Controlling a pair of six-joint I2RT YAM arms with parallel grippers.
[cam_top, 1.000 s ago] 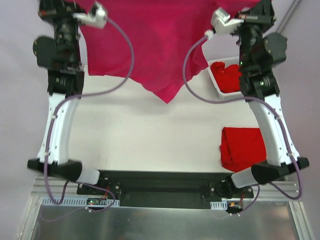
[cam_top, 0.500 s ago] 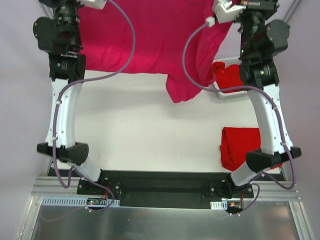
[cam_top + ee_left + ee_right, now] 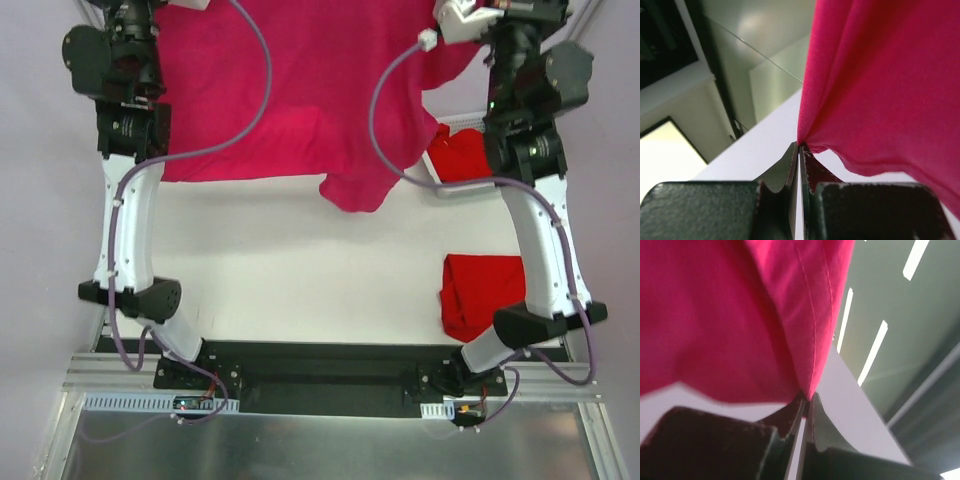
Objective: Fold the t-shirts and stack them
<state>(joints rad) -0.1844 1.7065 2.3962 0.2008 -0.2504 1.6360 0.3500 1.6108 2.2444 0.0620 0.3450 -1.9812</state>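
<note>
A magenta-pink t-shirt hangs spread between my two raised arms at the far side of the table, its lower edge and a drooping fold near the table middle. My left gripper is shut on one corner of the shirt. My right gripper is shut on a hemmed edge of the shirt. In the top view both grippers are cut off by the upper edge. A folded red t-shirt lies at the right front of the table. Another red t-shirt lies in the white basket.
The white basket stands at the right, just under my right arm. The arm cables loop in front of the hanging shirt. The white table lies between the shirt's lower edge and the arm bases.
Both arms have lifted. The pink shirt has spread wider and its lower edge has moved toward the table front.
</note>
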